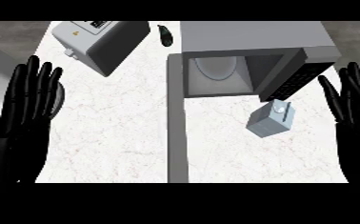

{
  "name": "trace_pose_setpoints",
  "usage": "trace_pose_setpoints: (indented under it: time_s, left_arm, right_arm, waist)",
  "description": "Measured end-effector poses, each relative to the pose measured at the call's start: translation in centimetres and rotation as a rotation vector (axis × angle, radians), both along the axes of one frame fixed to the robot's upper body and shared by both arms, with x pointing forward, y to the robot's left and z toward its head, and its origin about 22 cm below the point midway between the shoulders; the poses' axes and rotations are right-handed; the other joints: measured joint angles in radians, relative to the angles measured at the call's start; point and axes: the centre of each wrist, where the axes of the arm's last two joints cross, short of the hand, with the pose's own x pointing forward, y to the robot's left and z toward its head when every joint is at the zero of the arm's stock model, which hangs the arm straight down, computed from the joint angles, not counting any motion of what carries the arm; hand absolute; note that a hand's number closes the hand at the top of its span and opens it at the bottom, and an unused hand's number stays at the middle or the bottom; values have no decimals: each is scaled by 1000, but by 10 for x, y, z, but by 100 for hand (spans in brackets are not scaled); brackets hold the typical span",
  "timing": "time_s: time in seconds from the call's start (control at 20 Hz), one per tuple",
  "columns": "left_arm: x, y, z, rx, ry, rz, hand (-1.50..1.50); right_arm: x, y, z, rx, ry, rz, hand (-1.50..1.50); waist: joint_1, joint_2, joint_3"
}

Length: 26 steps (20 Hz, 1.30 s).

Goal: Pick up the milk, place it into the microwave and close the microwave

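- Fingers [28, 82] of the left hand [25, 118] are straight and spread, holding nothing, well left of the microwave [253, 42]; the right hand [345, 108] is likewise open, at the microwave's right.
- Milk [271, 120] stands on the white tabletop [112, 132], just in front of the microwave, apart from both hands.
- Microwave door [177, 123] is swung open; a pale plate [215, 68] lies inside.
- Toaster [102, 42] sits left of the microwave; a dark vegetable [166, 35] lies between them.

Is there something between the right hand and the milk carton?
No. In the head view, only bare white counter lies between the right hand and the milk carton.
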Motion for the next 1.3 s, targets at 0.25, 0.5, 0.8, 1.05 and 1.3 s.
trace_pose_setpoints:
  time_s: [0.25, 0.5, 0.8, 1.05, 1.3]
  left_arm:
    - [14, 16, 4, 9, 7, -56, -150]
    - [21, 32, -4, -53, 96, -46, -150]
    - [2, 37, -8, -92, 145, -43, -150]
    - [-11, 34, -4, -95, 152, -40, -150]
    - [-30, 34, -6, -98, 155, -41, -150]
  right_arm:
    - [20, -10, 18, 31, -27, -41, -150]
    - [29, -12, 34, 181, 5, -31, -150]
    - [34, -12, 22, 237, 35, -42, -150]
    - [39, -21, 7, 237, 82, -77, -150]
    - [39, -27, -12, 219, 129, -104, -150]
  waist:
    - [34, 5, -1]
    - [44, 6, -2]
    - [48, 5, -2]
    - [49, 5, -2]
    - [50, 5, -2]
